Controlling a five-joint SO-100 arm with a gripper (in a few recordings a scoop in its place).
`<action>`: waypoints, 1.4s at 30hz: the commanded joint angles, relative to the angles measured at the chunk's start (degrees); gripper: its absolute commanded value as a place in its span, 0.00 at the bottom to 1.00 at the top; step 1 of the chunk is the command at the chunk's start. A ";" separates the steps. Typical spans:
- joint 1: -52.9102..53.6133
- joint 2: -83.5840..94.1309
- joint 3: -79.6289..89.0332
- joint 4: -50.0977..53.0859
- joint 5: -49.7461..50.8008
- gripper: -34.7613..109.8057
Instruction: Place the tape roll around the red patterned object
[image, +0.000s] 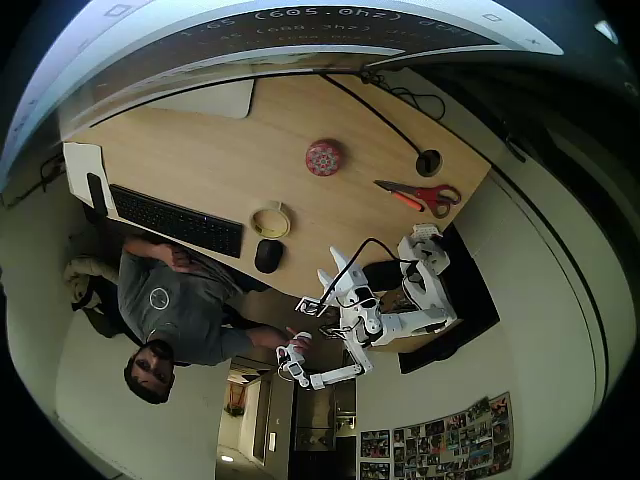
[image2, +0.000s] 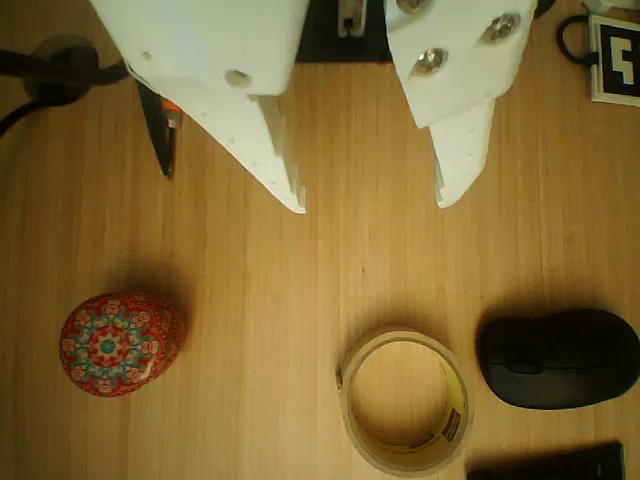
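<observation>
The tape roll (image2: 347, 398), a pale cream ring, lies flat on the wooden table, with the same tape roll (image: 257, 222) near the table's front edge in the overhead view. The red patterned object (image2: 115, 343) sits apart from it, to the left in the wrist view. Seen from overhead, the red patterned object (image: 323, 157) is up and to the right of the ring. My gripper (image2: 372, 205) hangs open above bare wood, nothing between its white fingers, short of both things. In the overhead view the gripper (image: 333, 268) is raised by the table's front edge.
A black mouse (image2: 558, 357) lies right beside the ring, with a black keyboard (image: 175, 220) further along. Red-handled scissors (image: 425, 195) rest at the table's right end near a cable hole (image: 428, 162). A person (image: 170, 300) sits at the front edge.
</observation>
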 joint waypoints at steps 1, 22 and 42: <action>-16.26 -2.64 -13.97 -9.05 9.14 0.24; -16.00 -2.72 -13.80 -9.05 9.05 0.28; -12.30 -25.49 -14.24 -16.96 9.05 0.50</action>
